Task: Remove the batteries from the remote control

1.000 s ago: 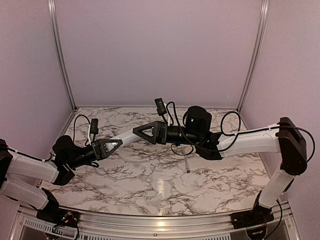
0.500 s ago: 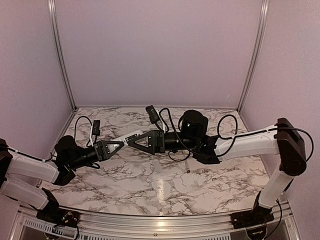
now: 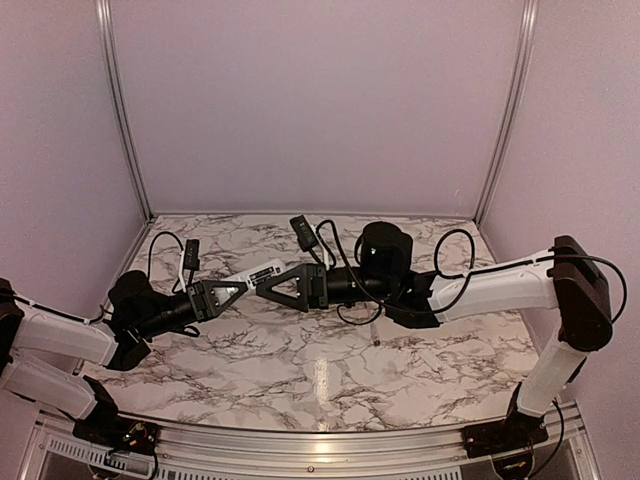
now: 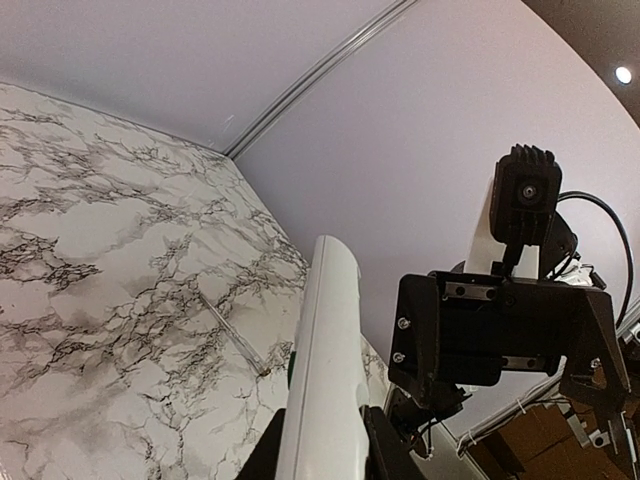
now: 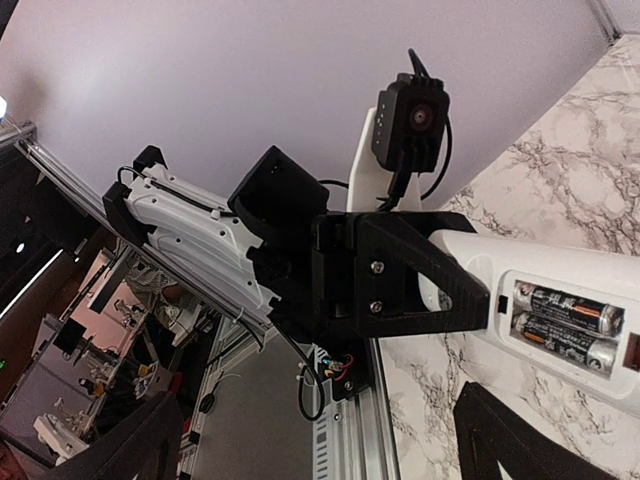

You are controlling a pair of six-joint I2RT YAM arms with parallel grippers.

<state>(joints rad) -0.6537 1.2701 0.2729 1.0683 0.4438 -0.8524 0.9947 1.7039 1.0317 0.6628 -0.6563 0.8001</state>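
Above the marble table (image 3: 320, 370), the right gripper (image 3: 262, 290) is sitting further left than a second ago, jaws gaping wide and gripping nothing, just beside the remote control (image 3: 258, 273). The left gripper (image 3: 243, 286) is staying where it was, pinching the remote control in mid-air (open recess facing the right wrist camera). The batteries (image 5: 565, 298) are lying side by side in that recess. One end of the remote control is running off that view, and from overhead the batteries are showing too.
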